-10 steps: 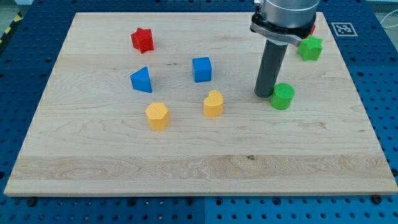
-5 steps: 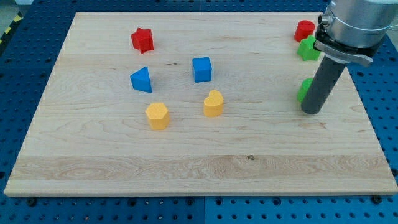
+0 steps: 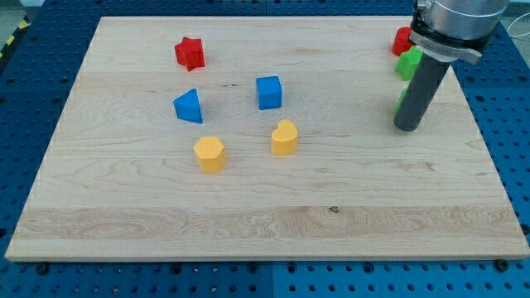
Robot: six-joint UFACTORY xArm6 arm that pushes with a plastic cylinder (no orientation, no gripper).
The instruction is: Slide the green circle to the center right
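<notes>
Presently on my screen, item by item:

Board [image 3: 265,223]: pale wooden table top on a blue perforated base.

Tool: my tip [image 3: 406,128] is the lower end of a straight dark rod, set down on the board at the view's right, a little above mid-height. It has nothing that opens or closes and holds nothing.

Green circle [image 3: 401,101]: almost wholly hidden behind the rod; only a thin green sliver shows along the rod's left edge, just above my tip. Whether rod and block touch I cannot tell.

Second green block [image 3: 407,63]: near the view's top right corner, partly covered by the rod's upper body; shape unclear.

Red block [image 3: 402,40]: just above that green one, at the top right, also partly covered; shape unclear.

Red star [image 3: 190,53]: view's upper left, well apart from my tip.

Blue triangular block [image 3: 189,106]: left of centre.

Blue cube [image 3: 268,92]: near the centre, right of the triangular one.

Yellow hexagonal block [image 3: 209,154]: below the blue triangular block.

Yellow heart-shaped block [image 3: 284,137]: below the blue cube, right of the other yellow piece.
</notes>
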